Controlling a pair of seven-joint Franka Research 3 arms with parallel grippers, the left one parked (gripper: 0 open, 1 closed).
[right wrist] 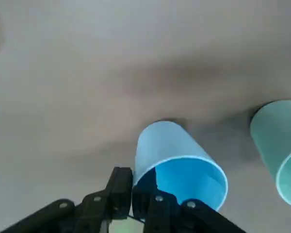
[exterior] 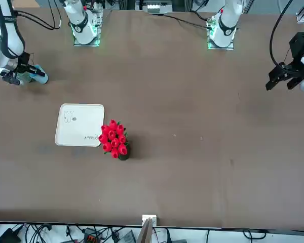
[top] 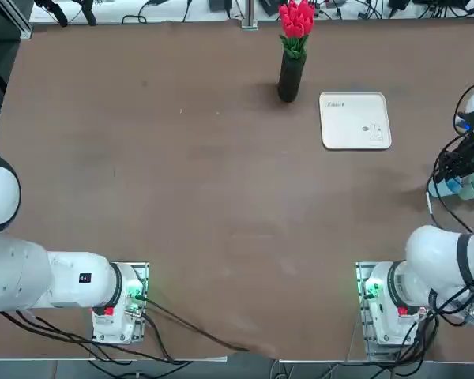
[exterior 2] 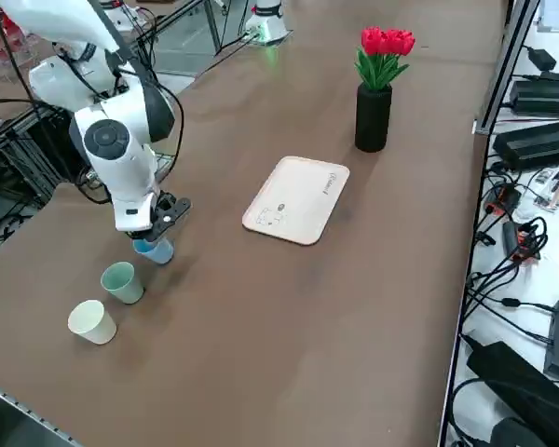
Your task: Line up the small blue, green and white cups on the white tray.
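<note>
Tool (right wrist: 143,194) pinching blue cup (right wrist: 177,162) rim, table-edge.

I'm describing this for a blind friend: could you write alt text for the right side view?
The right gripper is down at the blue cup on a brown table, its fingers pinching the cup's rim. The green cup and the white cup stand nearby, while the white tray lies bare farther along, near a black vase of red flowers.
</note>
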